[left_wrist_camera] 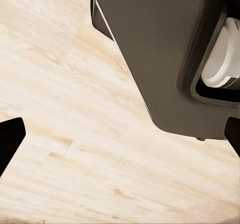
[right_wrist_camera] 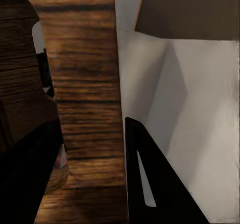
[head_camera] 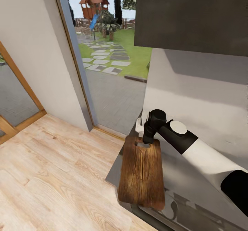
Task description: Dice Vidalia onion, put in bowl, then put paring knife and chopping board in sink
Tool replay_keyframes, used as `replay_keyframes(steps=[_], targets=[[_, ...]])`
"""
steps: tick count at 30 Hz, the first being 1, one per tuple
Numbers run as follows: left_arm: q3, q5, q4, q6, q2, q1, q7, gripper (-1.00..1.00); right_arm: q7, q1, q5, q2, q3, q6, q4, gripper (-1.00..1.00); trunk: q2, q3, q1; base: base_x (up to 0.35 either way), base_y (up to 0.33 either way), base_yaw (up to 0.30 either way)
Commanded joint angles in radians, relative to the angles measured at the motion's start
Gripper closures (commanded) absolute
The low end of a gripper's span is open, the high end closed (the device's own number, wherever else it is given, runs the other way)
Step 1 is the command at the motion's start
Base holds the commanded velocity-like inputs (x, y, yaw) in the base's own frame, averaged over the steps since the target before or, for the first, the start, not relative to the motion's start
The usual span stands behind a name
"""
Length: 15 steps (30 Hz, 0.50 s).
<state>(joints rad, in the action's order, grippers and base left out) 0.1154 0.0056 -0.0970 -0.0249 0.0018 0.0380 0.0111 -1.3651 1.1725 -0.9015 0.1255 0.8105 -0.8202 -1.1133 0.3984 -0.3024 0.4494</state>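
The dark-brown chopping board (head_camera: 142,174) is held by its slotted handle end in my right gripper (head_camera: 148,140), which is shut on it. The board slopes over the corner of the glossy dark-grey countertop (head_camera: 172,177), its far end above the steel sink (head_camera: 187,215). Seen from the right wrist, the board's grain (right_wrist_camera: 85,84) sits between the black fingers (right_wrist_camera: 150,179). A white part of my wrist peeks out behind the gripper. My left gripper (left_wrist_camera: 120,134) is open over the wood floor. The onion and paring knife are out of view.
A large window (head_camera: 106,52) looks onto a garden beyond the counter's end. A black upper cabinet (head_camera: 193,14) hangs over the white wall. Pale plank floor (head_camera: 51,176) spreads to the left, and the robot's dark base (left_wrist_camera: 165,59) shows below the left arm.
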Motion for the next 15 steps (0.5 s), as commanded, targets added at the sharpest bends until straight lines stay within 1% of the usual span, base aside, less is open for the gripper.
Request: replay_keyframes(steps=[1,13,15], targets=[[0.006,0.001,-0.001,-0.001,0.000,0.000,0.001,-1.00,-0.008,0.001,-0.002,0.000,0.003,-0.014,-0.002,1.00,0.002,0.000,0.001,0.000,0.000,0.000],[0.006,0.001,-0.002,-0.001,0.000,0.000,0.001,-1.00,-0.009,0.001,-0.013,0.000,0.001,-0.016,-0.002,1.00,0.002,0.020,0.001,0.000,0.000,0.000],[0.006,0.001,-0.002,-0.001,0.000,0.000,0.001,-1.00,-0.008,0.001,-0.022,0.000,0.000,-0.019,-0.002,1.00,0.002,0.023,0.001,0.000,0.000,0.000]])
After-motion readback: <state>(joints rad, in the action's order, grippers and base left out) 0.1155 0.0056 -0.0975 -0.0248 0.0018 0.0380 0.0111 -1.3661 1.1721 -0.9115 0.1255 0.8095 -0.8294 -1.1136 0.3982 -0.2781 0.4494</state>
